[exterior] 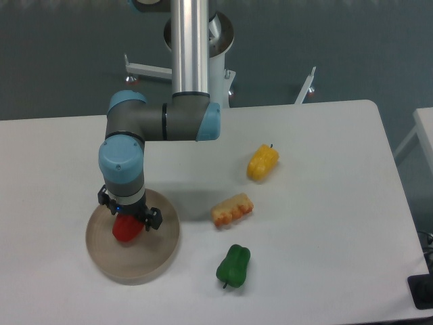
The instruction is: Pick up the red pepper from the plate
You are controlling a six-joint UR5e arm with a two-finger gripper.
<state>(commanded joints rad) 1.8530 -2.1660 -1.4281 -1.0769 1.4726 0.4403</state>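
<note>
On the plate (159,254) at the counter's (325,257) left side you've got the pepper (126,229), with the hand (128,215) right down over its top. Fingers straddle it (grip itself hidden by the wrist, can't tell if it's clamped). Off to the right, well apart: green pepper (233,265), yellow pepper (262,162), bread piece (232,209).
</note>
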